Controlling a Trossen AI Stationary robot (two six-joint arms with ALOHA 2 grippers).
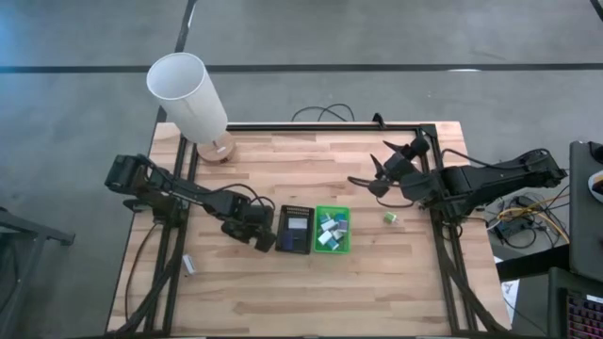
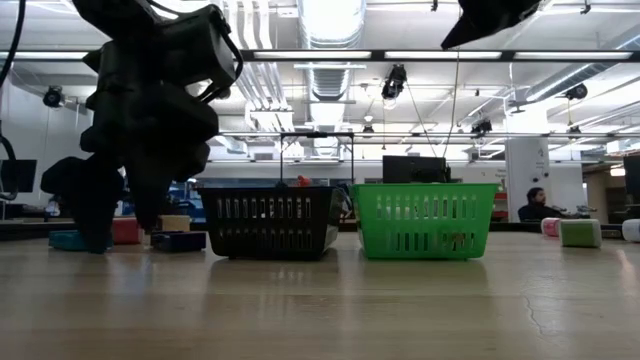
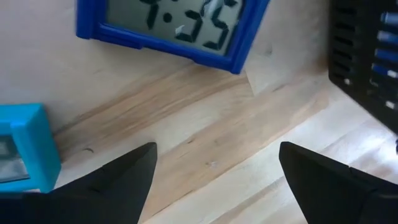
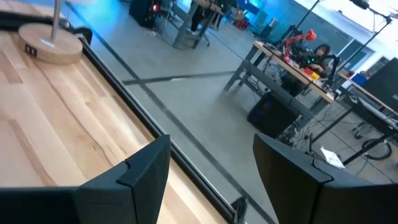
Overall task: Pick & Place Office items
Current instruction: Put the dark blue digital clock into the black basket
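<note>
The left gripper (image 1: 267, 239) hung low over the pale wooden plank table (image 1: 283, 292), just beside the black slotted basket (image 1: 293, 230); its fingers (image 3: 124, 180) stood spread wide and held nothing, with bare wood between them. In the left wrist view, a flat blue-framed digital clock (image 3: 174, 28) lay on the table just beyond the fingertips, and a bright cyan block (image 3: 22, 146) sat beside one finger. The bright green slotted basket (image 1: 333, 229) stood against the black one and held several small white and teal blocks (image 1: 330, 228); the black basket held a dark-blue flat item (image 1: 296, 224). A lone small green block (image 1: 388, 217) rested on the table between the green basket and the right arm.

The right gripper (image 1: 375, 179) hovered raised above the far right of the table, its fingers (image 4: 146, 168) partly apart and empty.

The step in hand appeared to be picking up the next item on the left. To do it well, the open fingers would probably need centring over the chosen item, straddling its narrower sides, and descending until the tips nearly touched the wood before closing. The flat clock would likely slip from a shallow pinch; the neighbouring cyan block risked being nudged.
</note>
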